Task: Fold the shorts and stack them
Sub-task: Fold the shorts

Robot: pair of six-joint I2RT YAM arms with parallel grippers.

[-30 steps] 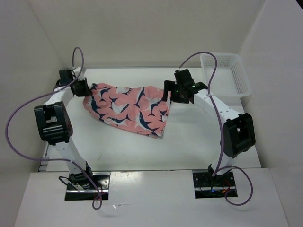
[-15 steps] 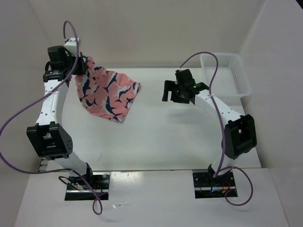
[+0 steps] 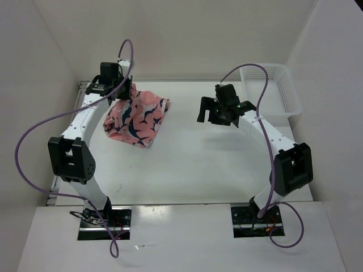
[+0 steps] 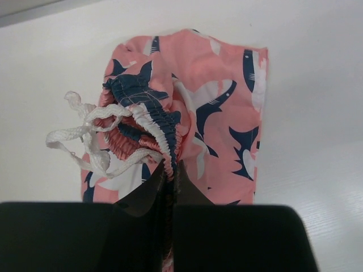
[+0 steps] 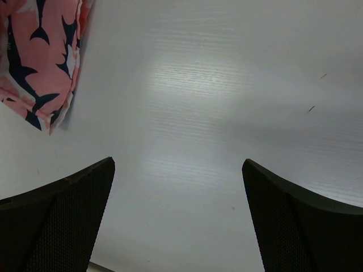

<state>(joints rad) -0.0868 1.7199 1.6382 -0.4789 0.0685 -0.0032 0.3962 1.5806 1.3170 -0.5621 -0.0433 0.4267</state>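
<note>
The salmon-pink shorts [image 3: 137,117] with navy and white shapes hang bunched at the far left of the table, their lower part resting on it. My left gripper [image 3: 126,93] is shut on their gathered waistband [image 4: 164,136], with the white drawstring [image 4: 85,133] dangling beside it. My right gripper [image 3: 209,110] is open and empty above the bare table at centre right, well apart from the shorts. In the right wrist view a corner of the shorts [image 5: 42,62] shows at the upper left, beyond the spread fingers [image 5: 62,221].
A white mesh basket [image 3: 272,88] stands at the far right corner of the table. White walls close in the table on the left, back and right. Purple cables loop above both arms.
My right gripper stayed near centre right. My left gripper lifted the shorts, swung them left and up, then brought them right and down to the far left of the table.
</note>
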